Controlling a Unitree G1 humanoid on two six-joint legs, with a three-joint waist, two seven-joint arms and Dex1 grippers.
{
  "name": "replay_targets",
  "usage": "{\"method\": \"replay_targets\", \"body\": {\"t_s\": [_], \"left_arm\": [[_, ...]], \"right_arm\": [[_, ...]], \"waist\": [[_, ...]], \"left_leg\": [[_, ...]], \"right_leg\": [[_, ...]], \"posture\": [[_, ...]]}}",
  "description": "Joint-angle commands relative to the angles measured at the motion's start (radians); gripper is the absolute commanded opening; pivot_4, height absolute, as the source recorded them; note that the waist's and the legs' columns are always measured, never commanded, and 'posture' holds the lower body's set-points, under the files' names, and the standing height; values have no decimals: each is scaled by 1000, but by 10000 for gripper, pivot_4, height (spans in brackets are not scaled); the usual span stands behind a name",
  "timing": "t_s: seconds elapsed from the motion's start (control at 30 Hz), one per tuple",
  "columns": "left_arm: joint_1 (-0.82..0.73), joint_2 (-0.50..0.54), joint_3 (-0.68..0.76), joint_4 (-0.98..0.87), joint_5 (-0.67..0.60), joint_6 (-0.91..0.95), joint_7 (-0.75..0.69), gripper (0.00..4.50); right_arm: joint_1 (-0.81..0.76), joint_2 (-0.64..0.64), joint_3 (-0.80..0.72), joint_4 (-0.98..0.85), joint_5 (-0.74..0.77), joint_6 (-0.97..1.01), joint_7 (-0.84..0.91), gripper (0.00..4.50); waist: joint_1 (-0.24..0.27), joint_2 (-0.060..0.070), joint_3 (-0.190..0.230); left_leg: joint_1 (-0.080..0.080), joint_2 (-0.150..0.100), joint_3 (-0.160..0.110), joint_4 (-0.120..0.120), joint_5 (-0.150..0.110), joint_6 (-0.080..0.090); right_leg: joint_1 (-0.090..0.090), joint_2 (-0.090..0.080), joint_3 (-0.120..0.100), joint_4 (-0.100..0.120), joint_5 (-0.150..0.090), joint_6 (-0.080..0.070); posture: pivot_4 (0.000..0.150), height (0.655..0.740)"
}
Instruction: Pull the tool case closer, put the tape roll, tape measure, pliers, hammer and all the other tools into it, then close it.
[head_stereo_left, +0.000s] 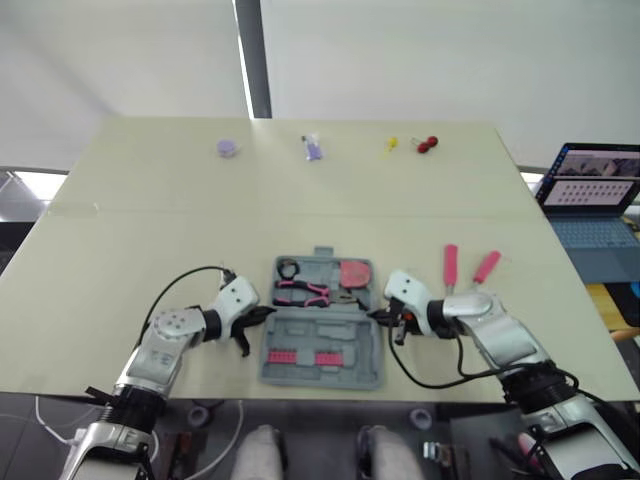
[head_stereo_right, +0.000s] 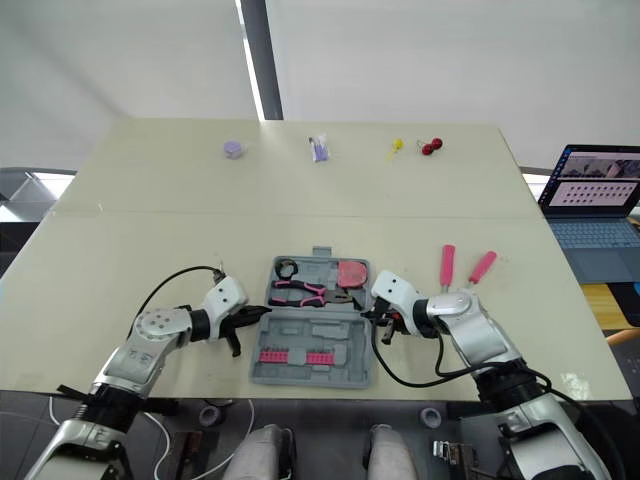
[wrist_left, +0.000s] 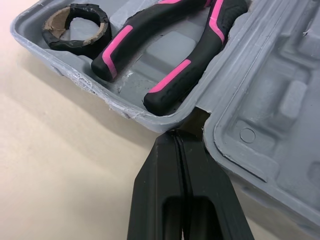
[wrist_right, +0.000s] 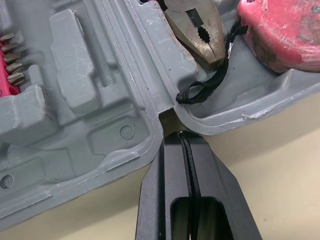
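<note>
The grey tool case (head_stereo_left: 322, 335) lies open near the table's front edge. Its far half holds a black tape roll (head_stereo_left: 288, 268), pink-and-black pliers (head_stereo_left: 305, 292) and a pink tape measure (head_stereo_left: 354, 272). Pink bit holders (head_stereo_left: 300, 357) sit in the near half. My left gripper (head_stereo_left: 262, 315) is shut, its tip against the hinge notch on the case's left side (wrist_left: 197, 117). My right gripper (head_stereo_left: 378, 318) is shut too, its tip at the right hinge notch (wrist_right: 167, 117). Two pink-handled tools (head_stereo_left: 450, 266) (head_stereo_left: 486, 266) lie on the table right of the case.
Small items line the table's far edge: a purple disc (head_stereo_left: 229, 148), a purple piece (head_stereo_left: 313, 148), a yellow piece (head_stereo_left: 390, 144) and red pieces (head_stereo_left: 428, 144). A laptop (head_stereo_left: 590, 190) stands beyond the table's right edge. Bare tabletop spreads left of and behind the case.
</note>
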Motion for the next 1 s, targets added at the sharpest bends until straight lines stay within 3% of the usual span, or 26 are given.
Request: {"method": "replay_targets", "body": {"t_s": [0.03,1.0], "left_arm": [[-14,-13,-1,-23,-3,-20,0,0],[-39,-34,0,4,5,-28,34,0]], "right_arm": [[-25,20,-16,-11,7,-28,-11,330],[-61,46,-20,37,-22,-56,-24,330]], "waist": [[0,0,0],[0,0,0]], "left_leg": [[0,0,0,0,0,0],[-1,0,0,0,0,0]], "right_leg": [[0,0,0,0,0,0],[0,0,0,0,0,0]], "posture": [[1500,7400],[1500,7400]]}}
